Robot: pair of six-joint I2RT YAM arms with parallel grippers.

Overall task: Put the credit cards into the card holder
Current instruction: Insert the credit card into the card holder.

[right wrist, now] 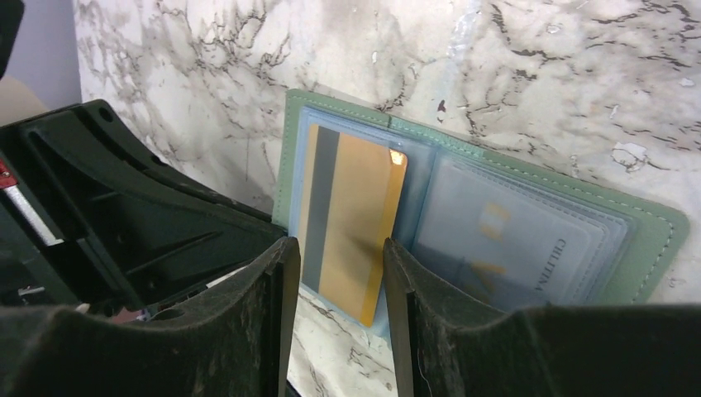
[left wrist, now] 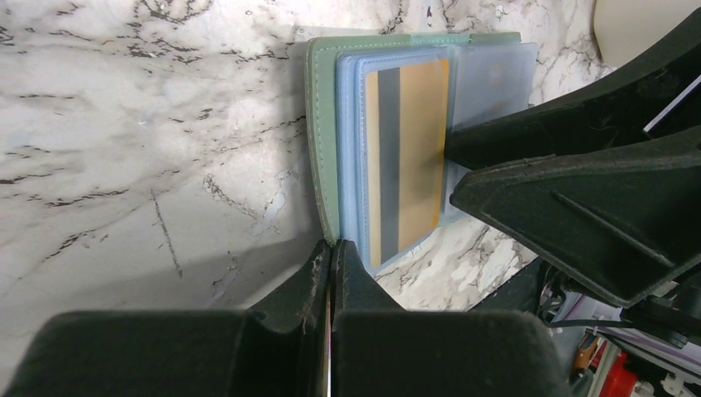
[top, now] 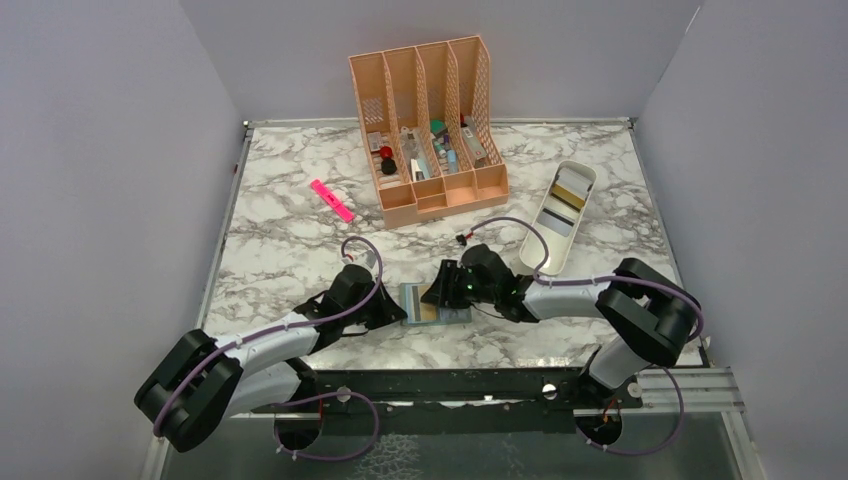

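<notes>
- Card holder [left wrist: 321, 141] lies open and flat on the marble table [top: 280, 250], near the front edge, centre, btwn both grippers.
- Gold card [left wrist: 417, 157] w/ a dark stripe lies along the sleeves of the half nearer the left arm. Its near end reaches the sleeve edge. Can't tell if it's inside a pocket or just on top, so I judge it not yet seated.
- Right gripper [right wrist: 335, 248]: jaws spread, the card's near end showing in the gap. One fingertip [left wrist: 479, 145] sits at the card's long edge. No pinch on it, as far as I can see.
- Left gripper [left wrist: 331, 252]: jaws pressed together, nothing visible btwn them, tip at the holder's corner, prob pinning the cover.
- More credit cards [top: 566, 196] lie in the white tray [top: 586, 172], well apart to the right.
- Step, imo: seating this card. Next move calls for nudging it home w/o dragging the holder, then going to the tray.
</notes>
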